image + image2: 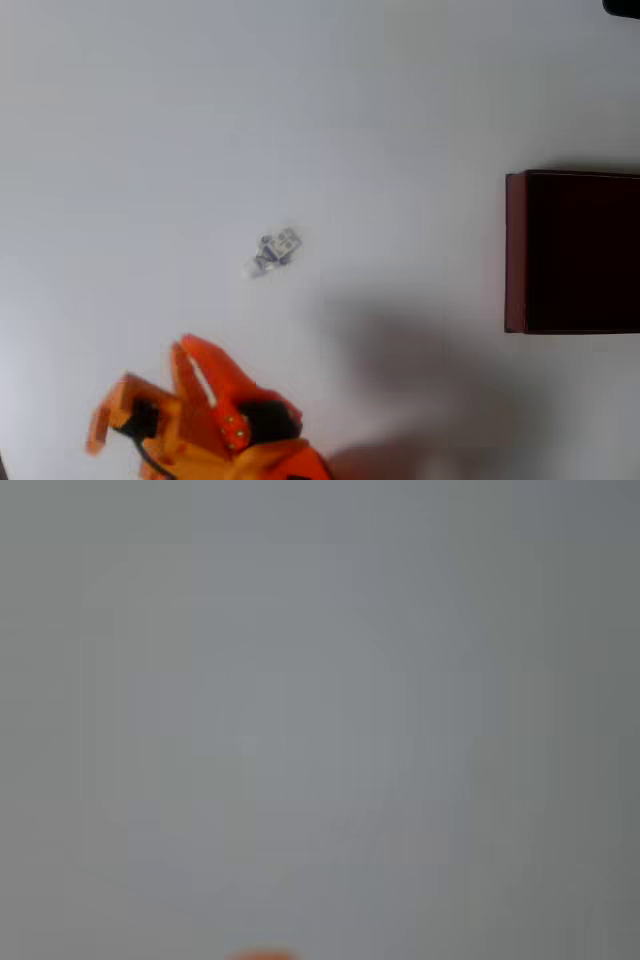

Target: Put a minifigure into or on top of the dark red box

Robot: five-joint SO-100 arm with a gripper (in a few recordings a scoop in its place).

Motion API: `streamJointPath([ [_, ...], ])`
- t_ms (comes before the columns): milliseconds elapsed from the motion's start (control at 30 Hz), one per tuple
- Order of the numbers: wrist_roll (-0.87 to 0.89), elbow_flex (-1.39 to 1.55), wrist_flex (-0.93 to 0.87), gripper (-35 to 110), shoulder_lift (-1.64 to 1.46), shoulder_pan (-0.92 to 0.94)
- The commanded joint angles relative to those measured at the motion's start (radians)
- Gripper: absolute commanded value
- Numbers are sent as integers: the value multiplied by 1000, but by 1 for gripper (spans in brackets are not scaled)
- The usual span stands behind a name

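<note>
In the overhead view the tiny white and pale grey minifigure (272, 252) lies on the white table, a little left of centre. The dark red box (515, 250) stands at the right edge, its dark interior facing up and partly cut off by the frame. My orange gripper (137, 396) is at the bottom left, below and left of the minifigure and well apart from it. Its jaws are nearly closed with nothing between them. The wrist view is a blurred grey surface with an orange sliver of a fingertip (260, 955) at the bottom edge.
The white table (300, 120) stretches bare between the minifigure and the box. A soft shadow of the arm falls on the table at lower centre. A small dark object (622, 7) sits at the top right corner.
</note>
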State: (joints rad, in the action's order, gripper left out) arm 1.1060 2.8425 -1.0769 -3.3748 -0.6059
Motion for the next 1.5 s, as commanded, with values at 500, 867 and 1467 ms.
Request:
streamJointPath([
  [500, 1396, -196, -183, 23, 663, 135],
  [867, 1569, -250, -20, 24, 1020, 152],
  [1467, 1674, -477, 60, 24, 1379, 117],
])
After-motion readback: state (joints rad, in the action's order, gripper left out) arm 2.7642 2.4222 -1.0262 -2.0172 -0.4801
